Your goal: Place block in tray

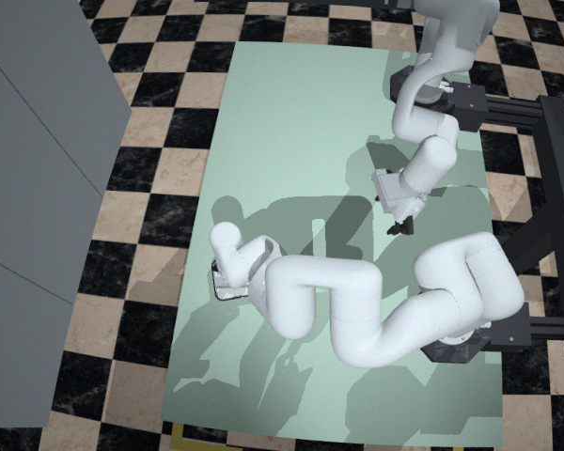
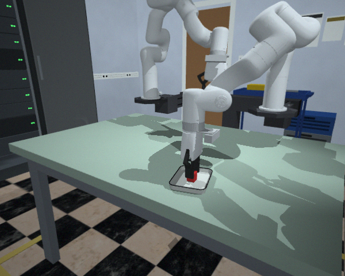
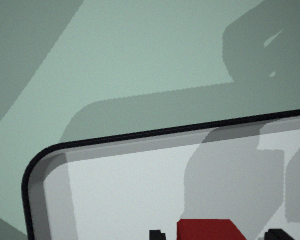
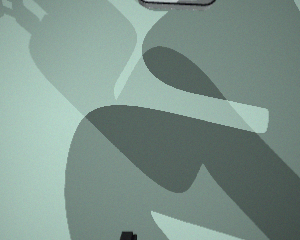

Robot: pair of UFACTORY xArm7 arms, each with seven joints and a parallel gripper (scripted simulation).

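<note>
The red block (image 2: 192, 179) (image 3: 208, 232) sits low inside the white tray (image 2: 187, 190) (image 3: 140, 136) (image 4: 178, 6), apparently on its floor. The tray has a black rim and is mostly hidden by my left arm in the top view. My left gripper (image 2: 193, 173) (image 3: 217, 236) is open around the block, with a gap on each side in the left wrist view. The block's lower part is cut off in that view. My right gripper (image 1: 399, 228) (image 2: 202, 80) is open and empty, above the table away from the tray. Only one of its fingertips shows in the right wrist view.
The tray stands near the edge of the green table (image 1: 282, 121) (image 2: 86, 148). My left arm (image 1: 321, 272) arches high over the table from its mount to the tray. A grey cabinet (image 1: 39, 218) stands beyond the table edge.
</note>
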